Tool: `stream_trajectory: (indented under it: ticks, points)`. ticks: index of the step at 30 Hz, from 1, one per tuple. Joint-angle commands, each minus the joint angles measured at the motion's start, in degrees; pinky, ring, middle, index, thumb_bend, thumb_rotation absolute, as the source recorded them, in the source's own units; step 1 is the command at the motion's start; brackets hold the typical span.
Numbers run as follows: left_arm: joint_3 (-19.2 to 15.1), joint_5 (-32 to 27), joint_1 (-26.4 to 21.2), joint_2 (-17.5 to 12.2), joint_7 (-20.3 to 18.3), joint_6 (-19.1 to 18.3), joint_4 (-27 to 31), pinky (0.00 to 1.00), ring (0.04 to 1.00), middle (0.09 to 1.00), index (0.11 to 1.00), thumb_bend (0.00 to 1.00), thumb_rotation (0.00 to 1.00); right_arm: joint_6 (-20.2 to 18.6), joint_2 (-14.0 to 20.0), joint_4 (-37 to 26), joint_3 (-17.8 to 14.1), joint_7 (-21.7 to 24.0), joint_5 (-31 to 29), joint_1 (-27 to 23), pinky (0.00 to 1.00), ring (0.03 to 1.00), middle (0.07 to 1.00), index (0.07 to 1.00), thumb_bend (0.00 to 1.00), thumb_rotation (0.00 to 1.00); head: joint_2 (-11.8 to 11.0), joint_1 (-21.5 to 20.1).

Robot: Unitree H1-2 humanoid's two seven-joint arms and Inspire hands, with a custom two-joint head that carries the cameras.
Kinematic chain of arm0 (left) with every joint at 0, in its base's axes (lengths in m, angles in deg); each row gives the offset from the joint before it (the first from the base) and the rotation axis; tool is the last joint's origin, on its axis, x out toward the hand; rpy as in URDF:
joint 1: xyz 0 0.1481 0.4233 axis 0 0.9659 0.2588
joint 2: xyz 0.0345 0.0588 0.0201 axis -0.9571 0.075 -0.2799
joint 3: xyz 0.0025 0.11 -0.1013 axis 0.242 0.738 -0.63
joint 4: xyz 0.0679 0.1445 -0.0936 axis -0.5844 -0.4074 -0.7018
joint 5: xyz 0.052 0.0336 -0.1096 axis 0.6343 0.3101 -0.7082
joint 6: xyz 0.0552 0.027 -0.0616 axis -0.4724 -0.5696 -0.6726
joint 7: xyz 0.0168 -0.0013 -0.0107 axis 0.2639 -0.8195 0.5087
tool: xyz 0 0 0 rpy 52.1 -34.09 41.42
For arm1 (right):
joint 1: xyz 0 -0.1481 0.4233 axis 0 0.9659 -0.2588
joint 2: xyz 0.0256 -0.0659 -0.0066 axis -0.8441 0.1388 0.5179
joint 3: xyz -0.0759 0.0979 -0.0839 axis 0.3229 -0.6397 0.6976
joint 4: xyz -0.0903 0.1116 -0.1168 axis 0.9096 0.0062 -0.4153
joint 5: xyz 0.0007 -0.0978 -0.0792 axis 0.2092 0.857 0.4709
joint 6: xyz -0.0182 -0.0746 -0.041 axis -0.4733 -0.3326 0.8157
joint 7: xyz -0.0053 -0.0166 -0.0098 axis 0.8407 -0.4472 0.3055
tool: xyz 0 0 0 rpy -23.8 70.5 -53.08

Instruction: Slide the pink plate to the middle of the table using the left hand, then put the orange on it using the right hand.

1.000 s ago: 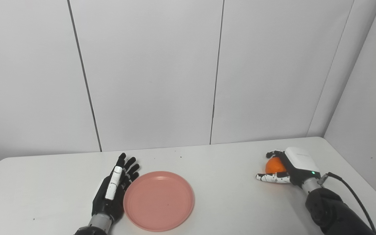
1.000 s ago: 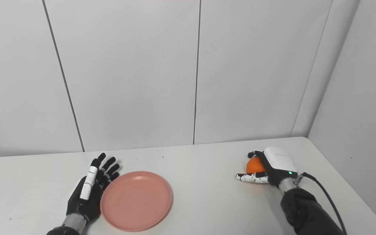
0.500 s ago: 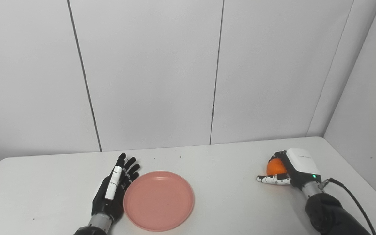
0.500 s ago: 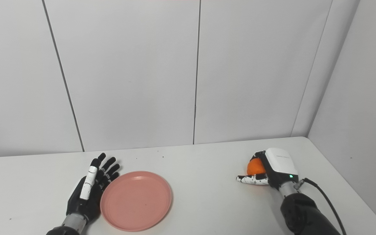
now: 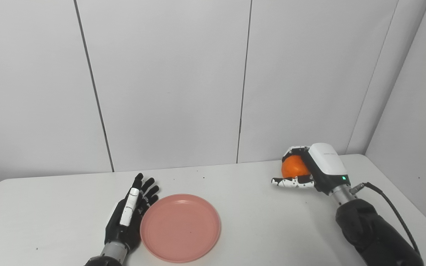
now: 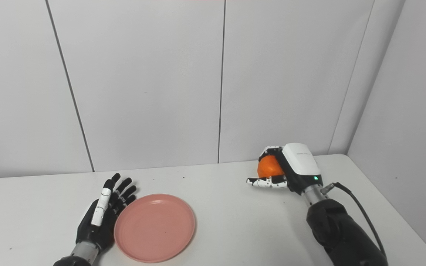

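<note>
The pink plate [image 5: 180, 227] lies flat on the white table [image 5: 257, 221], a little left of its middle. My left hand [image 5: 128, 214] rests open on the table, fingers spread, edge against the plate's left rim. My right hand [image 5: 314, 171] is shut on the orange [image 5: 291, 167] and holds it in the air above the table's right side, well to the right of the plate. The orange also shows in the right eye view [image 6: 268, 166], partly covered by the fingers.
White wall panels stand close behind the table, and a side wall [image 5: 412, 111] stands at the right. A black cable [image 5: 394, 210] runs along my right forearm. The table's right edge lies near that arm.
My right hand has closed on the orange, lifted it off the table and carried it up and to the left. The left hand and the plate have not moved.
</note>
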Motion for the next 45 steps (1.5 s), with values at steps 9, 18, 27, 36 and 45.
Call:
stream_trajectory:
  ticks: [9, 18, 27, 36, 45]
  points:
    - [1.43, 1.59, 0.23, 1.54, 2.2, -1.37, -1.97, 0.93, 0.894, 0.93, 1.0, 0.78, 0.71, 0.96, -1.98, -11.74, -0.81, 5.32, -1.31, -5.79, 0.21, 0.257, 0.339, 0.417, 0.51, 0.45, 0.42, 4.55]
    - [1.85, 2.09, -0.47, 2.3, 1.75, 0.45, -4.07, 0.93, 0.897, 0.939, 1.0, 0.8, 0.71, 2.65, -7.15, -19.6, 0.49, 10.0, -2.65, -7.48, 0.19, 0.239, 0.324, 0.408, 0.52, 0.42, 0.25, 6.83]
    - [2.13, 2.38, -0.18, 2.95, 2.57, 0.17, -3.11, 0.93, 0.894, 0.934, 1.0, 0.77, 0.71, 3.57, -10.75, -21.54, 4.27, 14.25, -0.83, -7.12, 0.21, 0.264, 0.347, 0.416, 0.54, 0.42, 0.61, 7.44]
    - [2.28, 2.41, 0.05, 3.38, 2.92, -0.4, -2.4, 0.92, 0.89, 0.93, 1.0, 0.78, 0.7, 4.29, -12.86, -16.0, 7.56, 16.53, 0.54, -5.79, 0.28, 0.328, 0.401, 0.47, 0.54, 0.43, 0.71, 7.99]
    - [2.56, 2.7, 0.17, 3.42, 3.2, -0.72, -1.84, 0.92, 0.884, 0.934, 1.0, 0.74, 0.7, 7.95, -13.86, -10.2, 9.95, 15.39, 2.44, -5.66, 0.27, 0.333, 0.394, 0.41, 0.53, 0.39, 0.85, 7.99]
